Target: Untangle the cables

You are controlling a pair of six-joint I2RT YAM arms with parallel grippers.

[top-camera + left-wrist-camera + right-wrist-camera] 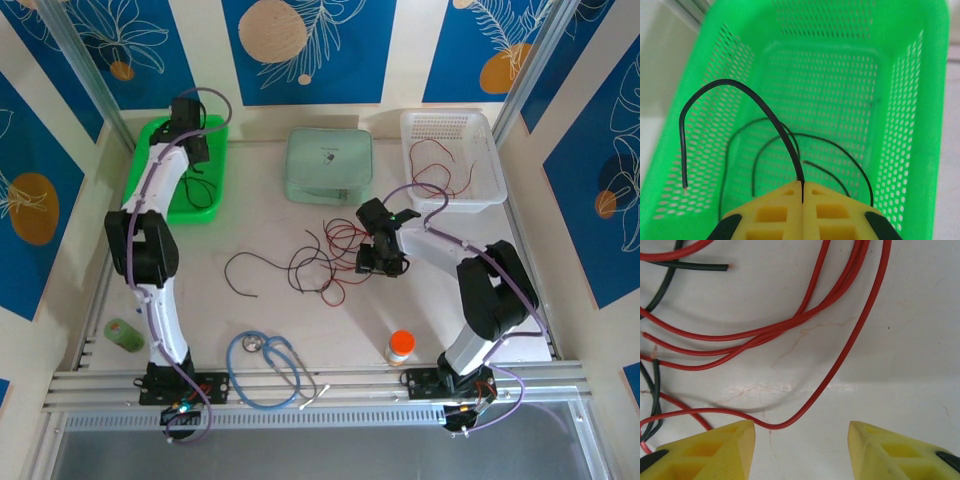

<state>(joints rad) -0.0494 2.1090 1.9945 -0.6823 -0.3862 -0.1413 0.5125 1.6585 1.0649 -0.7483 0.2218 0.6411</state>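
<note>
Left of the pale green box (329, 165), a bright green plastic basket (920, 100) with perforated mesh walls holds thin black loops. Over it the left arm reaches from its base, folded at the elbow. The left gripper (803, 187) points down into the basket, its yellow moulded fingers pressed together on a black cable (740, 85) that arches up and curls to a bare cut end. Nearer the arms than the box, on the smooth white table (330, 330), the cables (325, 255) lie as a loose tangle of glossy red and black strands. The right gripper (802, 432) hovers over the tangle's right edge, arm bent low, yellow fingers apart, one red strand (850, 340) curving just ahead of the gap.
</note>
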